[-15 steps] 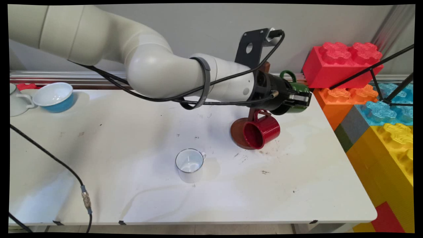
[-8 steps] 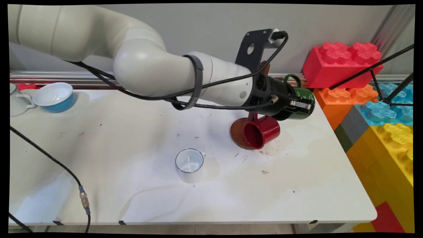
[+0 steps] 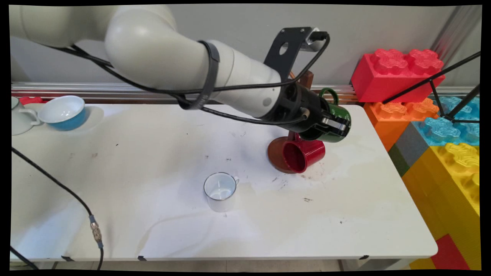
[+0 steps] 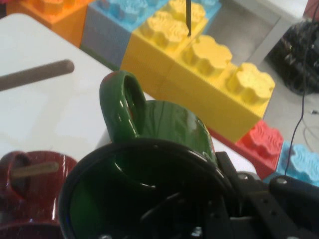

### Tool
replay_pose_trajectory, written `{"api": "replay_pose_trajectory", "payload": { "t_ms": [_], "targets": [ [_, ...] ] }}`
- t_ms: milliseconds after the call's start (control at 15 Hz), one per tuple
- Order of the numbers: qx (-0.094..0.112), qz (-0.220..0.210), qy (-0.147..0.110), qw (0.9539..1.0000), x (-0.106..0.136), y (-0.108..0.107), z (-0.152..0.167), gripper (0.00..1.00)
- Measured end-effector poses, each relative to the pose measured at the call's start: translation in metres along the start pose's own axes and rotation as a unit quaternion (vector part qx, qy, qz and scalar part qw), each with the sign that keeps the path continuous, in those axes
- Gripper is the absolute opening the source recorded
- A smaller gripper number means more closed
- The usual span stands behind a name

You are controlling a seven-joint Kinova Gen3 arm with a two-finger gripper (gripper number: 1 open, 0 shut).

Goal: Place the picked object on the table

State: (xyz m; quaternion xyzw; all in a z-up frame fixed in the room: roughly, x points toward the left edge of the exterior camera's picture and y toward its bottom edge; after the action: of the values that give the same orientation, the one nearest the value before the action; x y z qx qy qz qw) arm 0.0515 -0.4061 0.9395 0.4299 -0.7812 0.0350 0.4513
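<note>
Green mug [image 3: 334,122]: lying on its side, handle up, my pincer [image 3: 333,126] clamping its rim above the worktop [image 3: 153,161]; red mug [image 3: 303,154] hanging just below-left.

A white table [image 3: 345,214] is seen, its top marked with dark specks and faint smears. Near the middle, toward the near side, a white cup [image 3: 219,196] is stood upright, handle to the right. To its right and farther back, a brown disc [image 3: 275,155] is laid flat, and a red mug [image 3: 303,154] is tipped on its side over it, mouth turned toward the near left. At the far left corner a blue bowl [image 3: 63,112] is set, with a white jug [image 3: 20,118] just beside it at the edge.
</note>
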Motion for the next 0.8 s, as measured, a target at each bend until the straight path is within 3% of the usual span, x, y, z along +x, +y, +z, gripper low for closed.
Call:
{"api": "replay_pose_trajectory", "payload": {
  "t_ms": [400, 800],
  "targets": [
    [0.009, 0.010, -0.057, 0.9983, 0.012, 0.005, -0.027, 0.00],
    [0.053, 0.027, -0.126, 0.9902, 0.022, 0.003, -0.060, 0.00]
  ]
}}
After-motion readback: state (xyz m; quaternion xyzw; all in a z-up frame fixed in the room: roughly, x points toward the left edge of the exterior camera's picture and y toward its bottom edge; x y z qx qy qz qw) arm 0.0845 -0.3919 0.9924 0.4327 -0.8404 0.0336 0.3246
